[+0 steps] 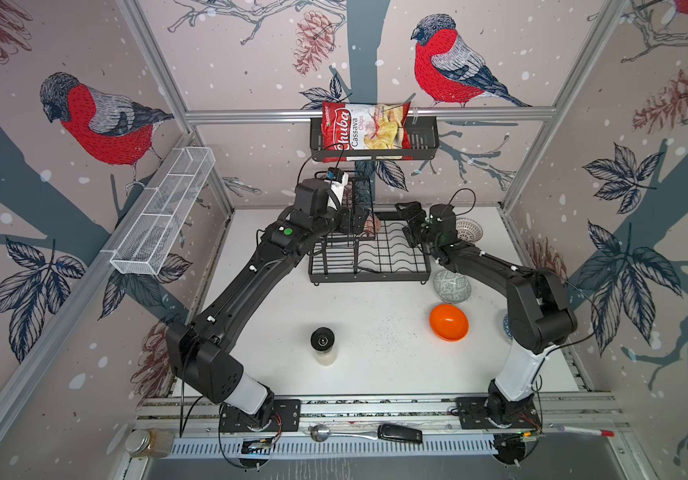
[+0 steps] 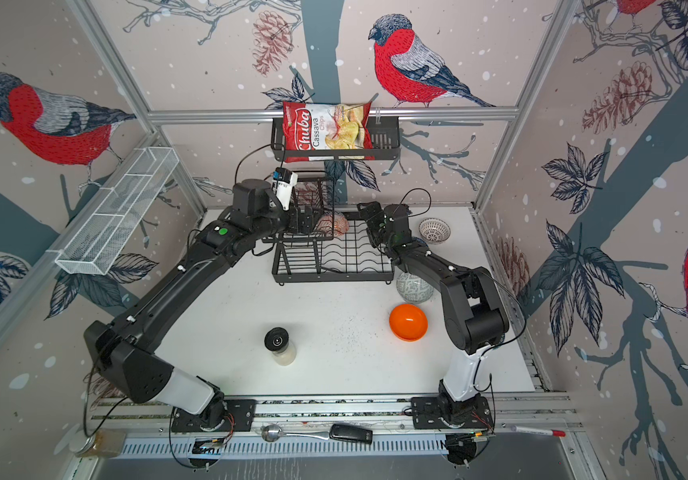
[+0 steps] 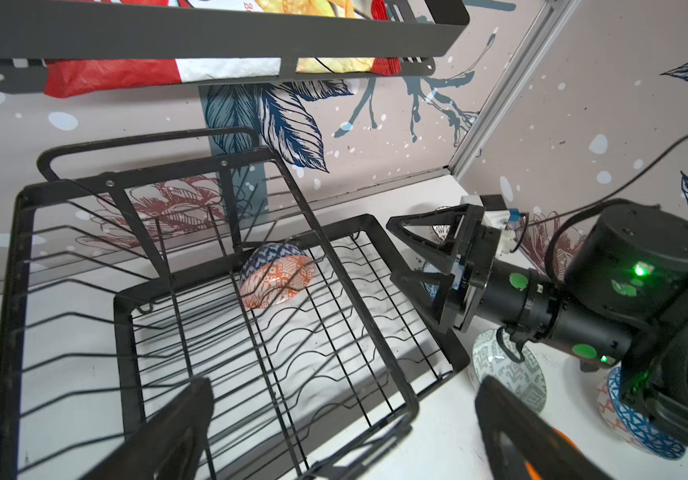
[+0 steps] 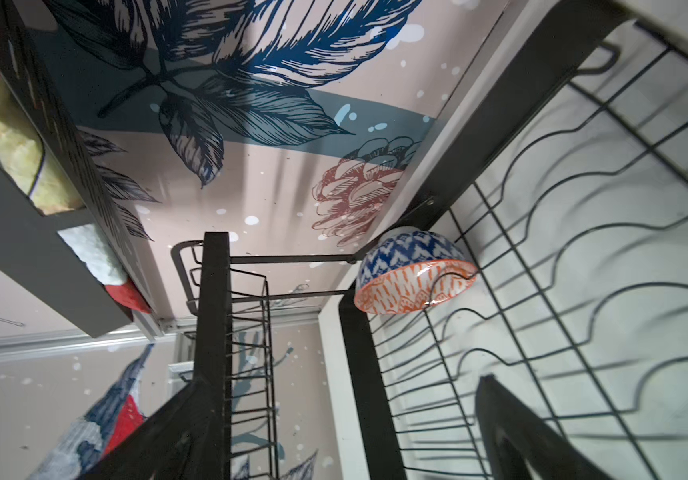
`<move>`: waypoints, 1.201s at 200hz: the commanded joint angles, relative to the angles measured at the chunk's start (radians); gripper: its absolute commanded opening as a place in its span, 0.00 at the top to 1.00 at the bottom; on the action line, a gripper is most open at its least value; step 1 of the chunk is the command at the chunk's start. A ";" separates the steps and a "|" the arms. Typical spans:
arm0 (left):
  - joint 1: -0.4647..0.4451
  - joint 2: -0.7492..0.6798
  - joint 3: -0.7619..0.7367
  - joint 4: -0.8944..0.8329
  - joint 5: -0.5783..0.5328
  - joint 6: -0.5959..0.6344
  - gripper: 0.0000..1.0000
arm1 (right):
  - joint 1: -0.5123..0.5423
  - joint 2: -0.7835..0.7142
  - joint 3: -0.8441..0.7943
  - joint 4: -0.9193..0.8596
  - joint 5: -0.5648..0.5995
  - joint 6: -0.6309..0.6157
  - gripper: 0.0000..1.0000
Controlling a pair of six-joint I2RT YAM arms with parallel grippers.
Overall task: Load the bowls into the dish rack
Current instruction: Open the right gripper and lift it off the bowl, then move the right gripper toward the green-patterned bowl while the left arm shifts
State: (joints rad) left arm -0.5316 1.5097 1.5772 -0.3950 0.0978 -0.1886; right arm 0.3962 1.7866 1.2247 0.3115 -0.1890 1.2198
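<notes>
The black wire dish rack (image 1: pixel 369 276) stands at the back of the table. An orange-and-blue patterned bowl (image 1: pixel 372 224) (image 4: pixel 413 276) rests on edge in its lower tray, at the back by the raised basket. My left gripper (image 1: pixel 351 220) (image 3: pixel 342 436) hovers open and empty over the rack's left side. My right gripper (image 1: pixel 408 222) (image 4: pixel 342 436) is open and empty at the rack's right edge. On the table to the right sit a white lattice bowl (image 1: pixel 468 230), a grey-green bowl (image 1: pixel 452 286) and an orange bowl (image 1: pixel 449 322). The right arm largely hides a blue-white bowl (image 3: pixel 633 419).
A black wall basket (image 1: pixel 423 141) with a chips bag (image 1: pixel 365 131) hangs above the rack. A white mesh shelf (image 1: pixel 163 212) lines the left wall. A black-lidded shaker (image 1: pixel 323 345) stands near the table's front. Spoon (image 1: pixel 321 432), key fob (image 1: pixel 400 433) and jar (image 1: pixel 147 442) lie on the front rail.
</notes>
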 commanded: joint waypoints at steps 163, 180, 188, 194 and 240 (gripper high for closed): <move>-0.270 -0.071 -0.231 0.165 -0.127 -0.227 0.02 | -0.025 -0.163 -0.165 -0.487 0.328 -0.692 0.52; -0.274 -0.068 -0.245 0.170 -0.152 -0.238 0.02 | -0.025 -0.138 -0.158 -0.488 0.312 -0.695 0.57; -0.273 -0.065 -0.249 0.171 -0.163 -0.244 0.02 | -0.025 -0.127 -0.155 -0.486 0.314 -0.698 0.59; -0.273 -0.063 -0.249 0.168 -0.169 -0.246 0.02 | -0.024 -0.119 -0.152 -0.485 0.316 -0.700 0.60; -0.273 -0.029 -0.214 0.096 -0.245 -0.254 0.02 | -0.026 -0.050 -0.115 -0.490 0.301 -0.707 0.71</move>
State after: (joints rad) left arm -0.8036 1.4639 1.3369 -0.2745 -0.0841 -0.4374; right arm 0.3702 1.7103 1.0893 -0.1898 0.1219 0.5262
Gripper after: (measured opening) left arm 0.981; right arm 0.311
